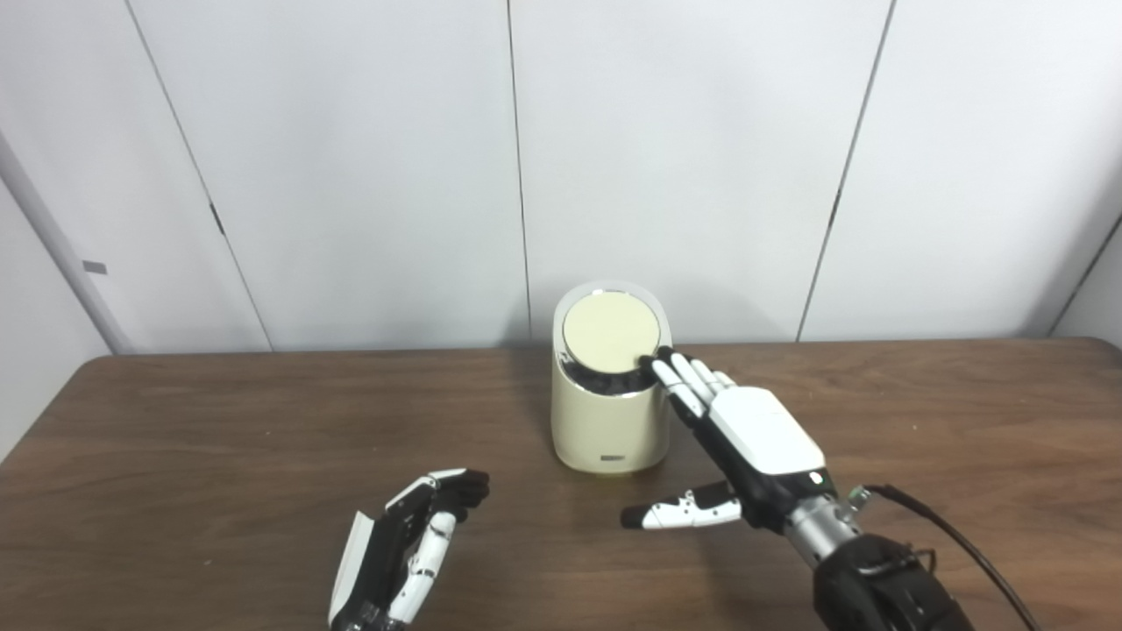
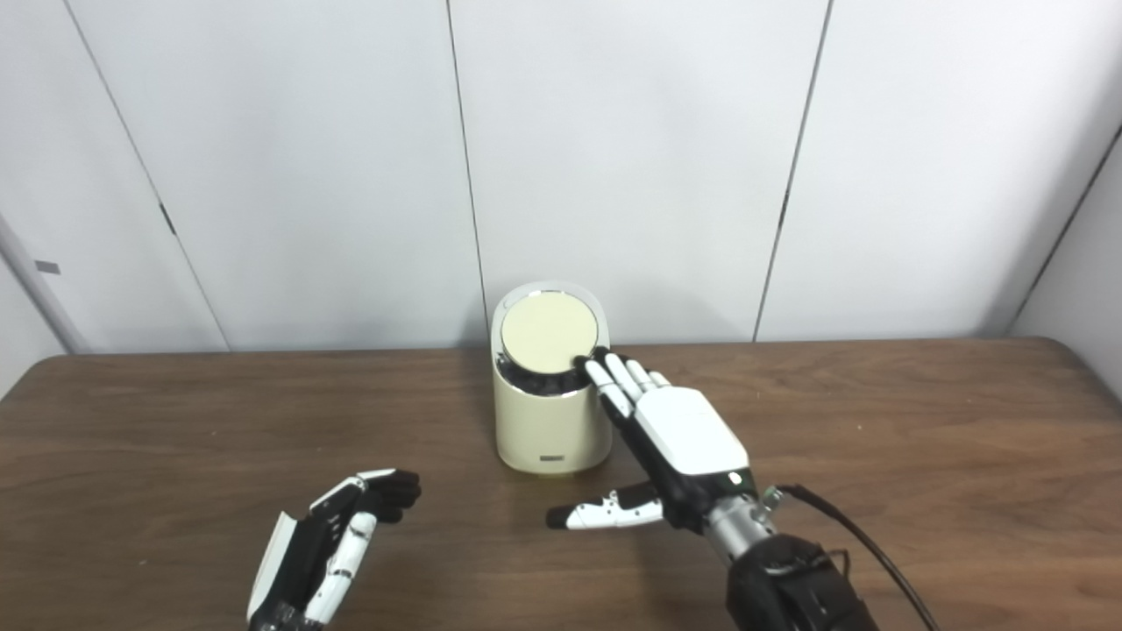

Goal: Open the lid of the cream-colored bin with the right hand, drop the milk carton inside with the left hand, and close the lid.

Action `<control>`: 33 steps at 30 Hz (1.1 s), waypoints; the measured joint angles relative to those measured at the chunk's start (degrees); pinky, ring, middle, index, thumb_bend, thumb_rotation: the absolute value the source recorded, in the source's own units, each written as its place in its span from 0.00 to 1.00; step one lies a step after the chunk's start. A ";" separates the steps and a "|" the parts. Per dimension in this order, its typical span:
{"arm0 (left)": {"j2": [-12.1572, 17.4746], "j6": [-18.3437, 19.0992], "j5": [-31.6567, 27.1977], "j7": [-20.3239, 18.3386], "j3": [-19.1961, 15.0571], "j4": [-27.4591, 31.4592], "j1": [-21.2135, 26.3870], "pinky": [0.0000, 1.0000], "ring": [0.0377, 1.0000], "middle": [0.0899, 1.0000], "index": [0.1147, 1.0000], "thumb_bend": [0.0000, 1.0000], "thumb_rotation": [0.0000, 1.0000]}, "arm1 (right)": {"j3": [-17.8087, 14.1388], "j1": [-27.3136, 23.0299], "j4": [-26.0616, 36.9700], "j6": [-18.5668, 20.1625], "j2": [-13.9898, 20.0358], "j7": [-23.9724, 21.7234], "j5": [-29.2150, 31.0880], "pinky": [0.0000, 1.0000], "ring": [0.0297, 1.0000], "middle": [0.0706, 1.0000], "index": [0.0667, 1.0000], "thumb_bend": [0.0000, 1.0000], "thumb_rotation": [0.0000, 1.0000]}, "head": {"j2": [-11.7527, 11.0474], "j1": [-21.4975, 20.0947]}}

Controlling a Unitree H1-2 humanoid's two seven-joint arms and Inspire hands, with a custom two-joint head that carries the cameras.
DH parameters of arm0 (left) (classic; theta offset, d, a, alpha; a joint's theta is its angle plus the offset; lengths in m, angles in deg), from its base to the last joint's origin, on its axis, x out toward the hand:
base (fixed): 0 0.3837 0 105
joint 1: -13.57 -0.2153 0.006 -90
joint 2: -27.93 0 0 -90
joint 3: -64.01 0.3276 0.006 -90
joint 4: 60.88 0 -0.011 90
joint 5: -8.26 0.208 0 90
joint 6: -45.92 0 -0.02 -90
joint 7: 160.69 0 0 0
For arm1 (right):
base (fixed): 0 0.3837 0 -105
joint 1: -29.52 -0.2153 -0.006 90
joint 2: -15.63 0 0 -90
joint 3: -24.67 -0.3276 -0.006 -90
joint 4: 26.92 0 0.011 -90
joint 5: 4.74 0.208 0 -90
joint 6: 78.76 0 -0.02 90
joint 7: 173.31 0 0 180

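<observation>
The cream-colored bin (image 1: 605, 429) stands at the back middle of the table. Its round lid (image 1: 609, 331) lies tilted toward me inside a chrome ring, with a dark gap under its front edge. My right hand (image 1: 754, 438) is open and flat, thumb out to the left. Its fingertips (image 1: 671, 368) rest at the lid's front right edge. My left hand (image 1: 412, 543) is on its side low over the table, front left of the bin, fingers loosely curled and holding nothing. No milk carton is in view.
The brown wooden table (image 1: 175, 438) runs across the whole picture, with a white panelled wall (image 1: 351, 175) close behind the bin. A black cable (image 1: 955, 543) trails from my right wrist toward the bottom right.
</observation>
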 measured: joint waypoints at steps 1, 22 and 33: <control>-0.05 -0.01 0.05 0.13 -0.04 0.00 -0.02 0.70 0.69 0.65 0.67 0.35 0.84 | -0.62 1.07 0.11 -0.28 -0.08 1.04 0.77 0.94 1.00 1.00 1.00 0.73 0.74 | 0.00 0.00; -2.85 -10.69 1.09 7.24 -3.19 -4.34 1.51 0.55 0.64 0.65 0.64 0.23 0.26 | -12.80 15.96 -5.18 -24.62 -6.36 28.62 25.48 0.52 0.62 0.64 0.63 0.22 0.40 | -0.44 0.18; -2.95 -11.23 0.26 7.96 -4.19 -4.55 1.64 0.57 0.65 0.65 0.64 0.24 0.32 | -16.05 18.17 -5.36 -24.46 -7.12 26.31 37.08 0.57 0.65 0.65 0.63 0.24 0.34 | -0.62 0.53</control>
